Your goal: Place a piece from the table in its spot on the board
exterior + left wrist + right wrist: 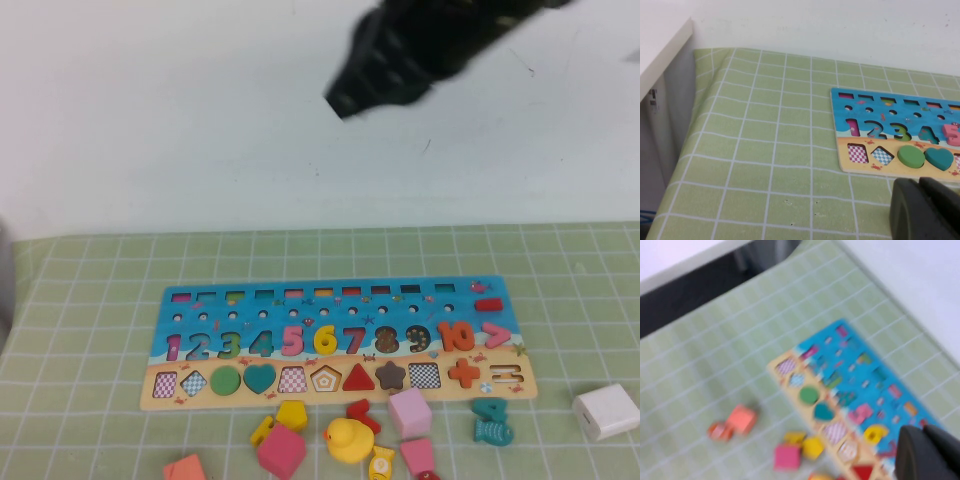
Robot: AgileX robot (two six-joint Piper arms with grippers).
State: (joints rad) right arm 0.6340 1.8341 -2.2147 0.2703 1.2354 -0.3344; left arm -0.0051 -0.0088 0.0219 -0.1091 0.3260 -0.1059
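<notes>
Yellow and flat, the piece [325,340] sits seated in its slot on the board [200,305], between the pink 5 and the red 7, and I also see it from my right wrist [874,433]. My right pincer [345,100] is clenched on nothing, lifted high above the far side of the surface [80,300], while my left pincer [925,210] hangs near the board's left end and I cannot tell whether it is released or clenched. Loose on the green checked cloth just in front of the board lie a yellow duck [348,440], a pink cube [410,412] and a white block [606,411].
</notes>
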